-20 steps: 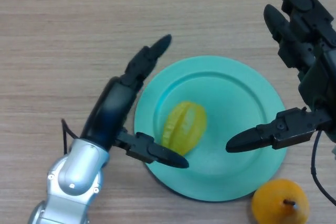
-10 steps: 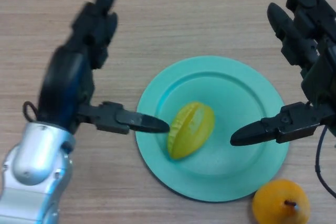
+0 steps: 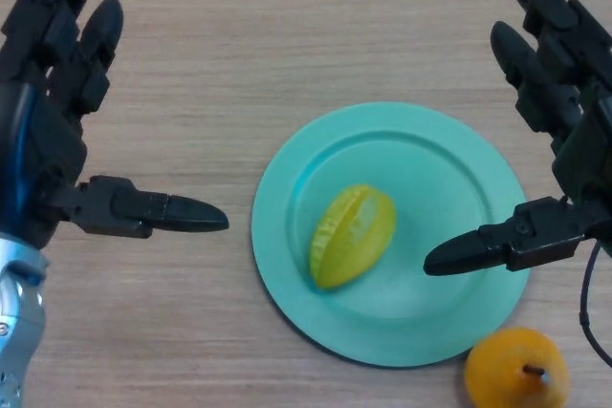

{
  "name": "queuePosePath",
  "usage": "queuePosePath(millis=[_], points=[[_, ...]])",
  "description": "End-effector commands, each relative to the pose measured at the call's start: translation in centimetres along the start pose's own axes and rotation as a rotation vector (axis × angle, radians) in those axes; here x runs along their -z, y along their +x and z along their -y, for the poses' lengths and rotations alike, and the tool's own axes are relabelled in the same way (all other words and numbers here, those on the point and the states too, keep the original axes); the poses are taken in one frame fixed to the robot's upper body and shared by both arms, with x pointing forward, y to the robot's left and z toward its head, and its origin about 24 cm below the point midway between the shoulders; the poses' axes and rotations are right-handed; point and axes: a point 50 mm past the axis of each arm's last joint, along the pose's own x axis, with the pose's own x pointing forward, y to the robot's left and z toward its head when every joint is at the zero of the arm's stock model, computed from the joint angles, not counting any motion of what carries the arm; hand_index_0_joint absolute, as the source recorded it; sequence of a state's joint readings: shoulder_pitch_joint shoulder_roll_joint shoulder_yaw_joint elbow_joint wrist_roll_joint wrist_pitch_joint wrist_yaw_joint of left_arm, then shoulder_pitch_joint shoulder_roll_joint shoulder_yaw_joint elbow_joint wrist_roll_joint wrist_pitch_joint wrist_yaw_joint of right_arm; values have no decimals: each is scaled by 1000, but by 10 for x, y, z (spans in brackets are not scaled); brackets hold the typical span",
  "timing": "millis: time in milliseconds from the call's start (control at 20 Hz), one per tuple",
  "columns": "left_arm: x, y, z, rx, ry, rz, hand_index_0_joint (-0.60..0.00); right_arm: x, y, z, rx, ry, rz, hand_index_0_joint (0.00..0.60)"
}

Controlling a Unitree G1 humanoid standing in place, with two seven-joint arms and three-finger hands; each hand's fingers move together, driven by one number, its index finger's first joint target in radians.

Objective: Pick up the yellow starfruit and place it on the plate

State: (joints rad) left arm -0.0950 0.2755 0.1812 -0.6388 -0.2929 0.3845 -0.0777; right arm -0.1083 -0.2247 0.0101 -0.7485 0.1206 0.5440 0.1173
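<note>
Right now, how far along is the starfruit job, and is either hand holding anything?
Placement looks done: the yellow starfruit lies inside the teal plate, touched by neither hand. The left hand is open, off to the plate's left over the table. The right hand is open too, its thumb over the plate's right rim. Nothing is held; probably only clearing the arms is left. An orange fruit sits beside the plate.

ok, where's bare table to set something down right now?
Free: the wood strip between the left hand and the plate, and the table beyond the plate. Crowded: the plate holds the starfruit, the right hand overhangs its right edge, the orange fruit sits below.
</note>
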Motion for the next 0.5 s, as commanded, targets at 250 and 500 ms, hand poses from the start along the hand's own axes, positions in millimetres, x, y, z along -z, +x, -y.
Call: queuePosePath(millis=[250, 500], points=[[-33, -3, -2, 20, 125, 268, 0, -29, -6, 10, -43, -73, 198, 0], [-28, 9, -3, 5, 190, 302, 0, -21, 3, 15, -48, -67, 191, 0]])
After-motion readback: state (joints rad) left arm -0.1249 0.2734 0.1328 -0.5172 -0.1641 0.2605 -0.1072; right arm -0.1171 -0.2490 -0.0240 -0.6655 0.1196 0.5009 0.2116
